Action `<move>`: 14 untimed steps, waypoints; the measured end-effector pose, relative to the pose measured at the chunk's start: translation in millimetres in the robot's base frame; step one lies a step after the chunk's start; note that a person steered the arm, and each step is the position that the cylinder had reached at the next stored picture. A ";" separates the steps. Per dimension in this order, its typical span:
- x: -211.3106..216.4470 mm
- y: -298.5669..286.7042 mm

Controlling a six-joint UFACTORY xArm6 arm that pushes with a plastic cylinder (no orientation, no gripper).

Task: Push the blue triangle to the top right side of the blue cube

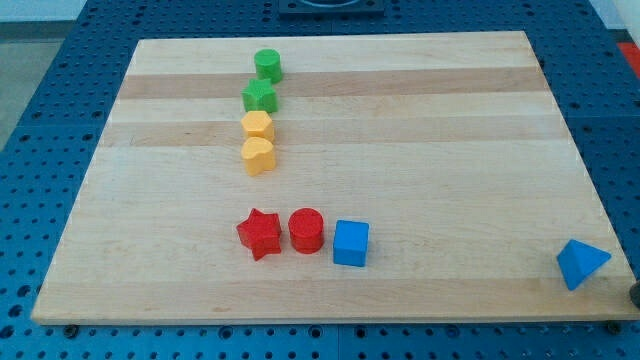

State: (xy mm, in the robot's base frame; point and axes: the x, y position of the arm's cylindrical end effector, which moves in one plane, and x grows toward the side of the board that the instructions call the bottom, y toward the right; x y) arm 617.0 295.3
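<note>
The blue triangle [581,263] lies at the board's bottom right corner, close to the right edge. The blue cube [351,243] sits left of it, in the lower middle of the board, at about the same height in the view. A small dark shape at the view's right edge, just right of and below the blue triangle, appears to be my tip [636,293]. Most of the rod is out of view.
A red cylinder [306,230] and a red star [260,233] stand in a row left of the blue cube. A column at upper left holds a green cylinder [268,66], a green star-like block [260,97], a yellow hexagon [258,125] and a yellow heart [258,155]. The wooden board [450,120] lies on a blue perforated table.
</note>
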 end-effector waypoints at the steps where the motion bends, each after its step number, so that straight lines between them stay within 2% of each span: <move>1: -0.7 -5.2; 5: -35.6 -125.6; 6: -35.6 -134.6; 8: -4.0 -14.4; 9: -41.6 -14.3; 12: -33.3 -58.4; 13: -63.8 -61.4; 14: -73.9 -61.9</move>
State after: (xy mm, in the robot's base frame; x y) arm 543.1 233.4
